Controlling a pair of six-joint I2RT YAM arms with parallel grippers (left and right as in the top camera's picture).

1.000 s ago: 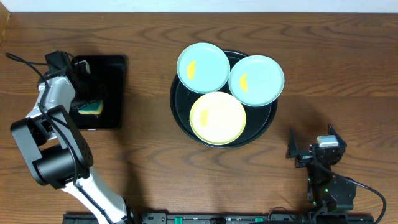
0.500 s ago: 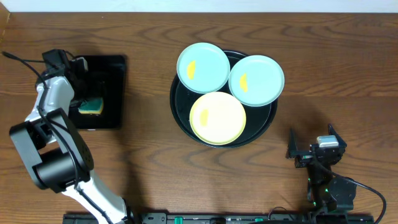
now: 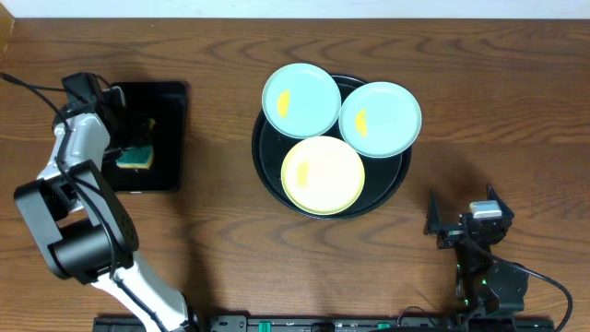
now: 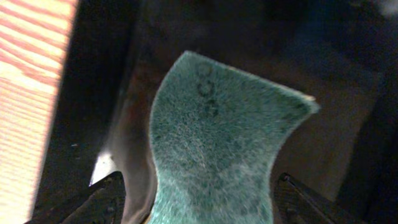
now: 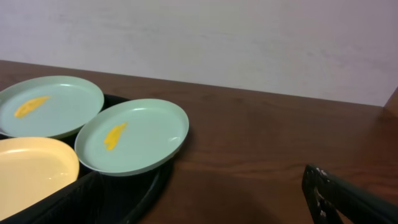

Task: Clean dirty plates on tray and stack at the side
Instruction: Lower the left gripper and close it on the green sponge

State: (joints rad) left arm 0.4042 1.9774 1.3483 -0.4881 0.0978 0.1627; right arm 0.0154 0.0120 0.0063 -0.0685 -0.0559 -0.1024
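Little has moved in the last second: the left gripper (image 3: 125, 140) has only nudged a touch left over the small tray (image 3: 168, 106), while the plates (image 3: 322, 173) and the right arm are as they were. Overhead, all three plates sit in the tray (image 3: 265, 175) at centre, two blue ones far and the yellow one near. The right gripper (image 3: 461, 212) is parked near right, wide open and empty. In the left wrist view, my fingers (image 4: 102, 199) stand wide on either side of the sponge (image 4: 217, 137), not yet pinching it. In the right wrist view, both blue plates carry orange smears (image 5: 115, 134). I judge I'm at the sponge pickup. Next I should close on the sponge, lift it and carry it right to a smeared plate.
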